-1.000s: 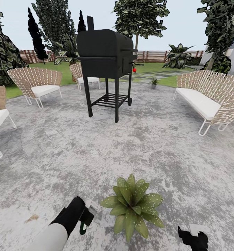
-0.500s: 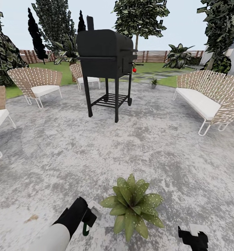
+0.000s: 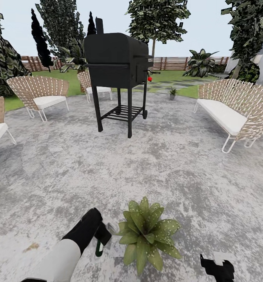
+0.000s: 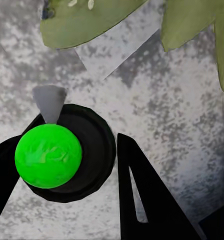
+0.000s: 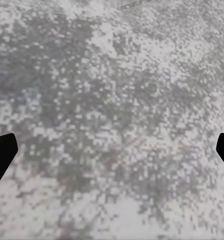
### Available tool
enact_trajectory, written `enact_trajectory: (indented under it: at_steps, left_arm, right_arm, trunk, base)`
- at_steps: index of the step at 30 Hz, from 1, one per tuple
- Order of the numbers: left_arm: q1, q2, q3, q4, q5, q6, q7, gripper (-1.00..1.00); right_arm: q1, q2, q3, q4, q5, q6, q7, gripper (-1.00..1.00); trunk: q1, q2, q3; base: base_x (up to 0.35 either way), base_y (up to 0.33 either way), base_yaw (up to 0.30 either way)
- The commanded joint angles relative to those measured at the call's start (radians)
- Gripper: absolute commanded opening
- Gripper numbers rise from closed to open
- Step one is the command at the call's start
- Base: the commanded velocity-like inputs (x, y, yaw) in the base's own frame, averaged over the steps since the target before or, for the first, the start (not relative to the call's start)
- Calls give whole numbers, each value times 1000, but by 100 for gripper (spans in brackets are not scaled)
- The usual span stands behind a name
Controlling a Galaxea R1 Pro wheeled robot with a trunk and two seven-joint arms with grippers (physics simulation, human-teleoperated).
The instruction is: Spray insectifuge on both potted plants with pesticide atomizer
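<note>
Stone patio, atomizer mostly hidden

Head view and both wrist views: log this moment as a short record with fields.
setting: grey stone patio, wicker chairs, black grill
near plant: potted plant on the patio by the left arm
far plant: second potted plant at the patio's far edge
left gripper: jaws shut on the pesticide atomizer
right gripper: jaws open, nothing between them, above bare stone
</note>
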Motion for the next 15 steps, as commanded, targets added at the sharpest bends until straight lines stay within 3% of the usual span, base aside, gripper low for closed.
enact_trajectory:
  at_steps: [1,4,10,15]
  left_arm:
    - [-2,2,-5,-41,-25,4,-33,-100]
    - [-4,4,-8,-79,-45,7,-51,-100]
    - [-5,3,-8,-85,-51,9,-53,-100]
    - [-17,-1,-9,-86,-48,69,-53,-100]
  right_arm:
    - [-1,0,-5,2,11,-3,-5,100]
    - [-1,0,-5,2,11,-3,-6,100]
    - [-2,-2,-5,2,12,-3,-6,100]
    - [-1,-2,-5,2,12,-3,-5,100]
  trunk:
    - [0,0,-1]
    - [0,0,-1]
    - [0,0,-1]
    - [0,0,-1]
  base:
    - [0,0,0]
    - [0,0,0]
    - [-9,-4,0]
    - [-229,-134,0]
